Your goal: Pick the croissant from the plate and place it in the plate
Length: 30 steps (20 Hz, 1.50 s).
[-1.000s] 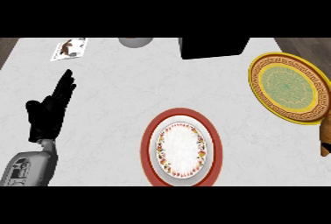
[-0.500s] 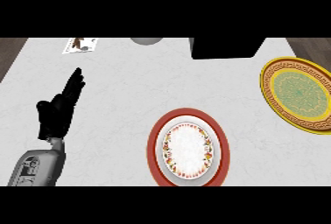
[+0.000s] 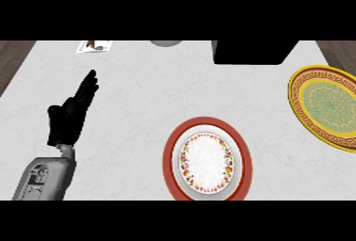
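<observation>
- Since half a second ago, everything in the head view sits slightly further right. The hand and both plates shift together, so the view seems to have turned rather than the objects.
- Nearest, the left forearm (image 3: 43, 181) enters from the lower left edge.
- Just right of centre lies the red-rimmed plate (image 3: 171, 157), with a white, flower-edged centre. Nothing rests on it.
- The left hand (image 3: 68, 118) stands above the forearm, open, with fingers straight and pointing away. It holds nothing and rests well apart from both plates.
- Farther right, the yellow plate (image 3: 299, 101) is partly cut off by the view's edge. Its visible part is bare.
- At the far edge of the counter (image 3: 139, 94) are a black block (image 3: 249, 52), a grey round thing (image 3: 165, 43) and a small card (image 3: 94, 45).
- The croissant appears on neither plate nor anywhere on the counter, so its place cannot be told.
- The right hand is out of view.
- Risk: with the croissant and right hand unseen, the pick cannot be confirmed.
- Risk: the yellow plate runs out of view, so a set-down there may land on the rim and slide onto the counter.
</observation>
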Each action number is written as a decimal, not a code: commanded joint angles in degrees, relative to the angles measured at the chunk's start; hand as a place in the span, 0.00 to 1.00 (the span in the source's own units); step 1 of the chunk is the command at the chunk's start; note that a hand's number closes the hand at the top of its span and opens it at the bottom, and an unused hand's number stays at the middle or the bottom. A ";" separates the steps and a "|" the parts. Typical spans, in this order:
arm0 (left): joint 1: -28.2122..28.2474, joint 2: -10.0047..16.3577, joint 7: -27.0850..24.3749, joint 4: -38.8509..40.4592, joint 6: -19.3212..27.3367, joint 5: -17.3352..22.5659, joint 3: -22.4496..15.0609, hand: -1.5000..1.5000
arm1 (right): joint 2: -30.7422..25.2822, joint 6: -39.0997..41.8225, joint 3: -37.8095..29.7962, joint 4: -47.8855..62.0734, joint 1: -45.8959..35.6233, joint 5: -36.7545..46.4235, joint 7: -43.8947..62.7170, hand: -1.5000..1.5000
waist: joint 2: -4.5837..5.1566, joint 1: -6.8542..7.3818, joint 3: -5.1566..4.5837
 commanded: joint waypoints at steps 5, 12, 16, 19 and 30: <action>-1.88 -1.14 -1.54 2.99 -0.22 -0.73 0.10 0.50 | 6.80 -2.76 8.36 3.38 -12.04 6.83 6.14 1.00 | 0.12 0.23 -0.04; 3.00 -0.62 -0.94 -2.19 -1.53 0.52 0.33 0.50 | 12.40 -14.32 16.58 9.30 -15.45 20.15 11.45 1.00 | 0.14 1.05 -0.01; 0.06 -0.13 2.69 -3.31 -1.19 -0.02 0.60 0.50 | 15.87 -9.58 15.03 19.17 -20.73 17.99 14.02 0.00 | 0.19 1.11 0.04; 1.44 -1.79 2.68 -4.47 -0.57 -1.30 -1.46 0.50 | 18.03 -10.39 12.90 25.81 -22.69 16.45 9.93 0.00 | 0.33 1.45 0.11; -2.22 1.00 -0.07 2.53 -2.02 0.15 3.11 0.50 | 16.31 -2.63 -0.53 29.41 -25.52 2.19 0.76 0.00 | 0.27 -0.27 0.09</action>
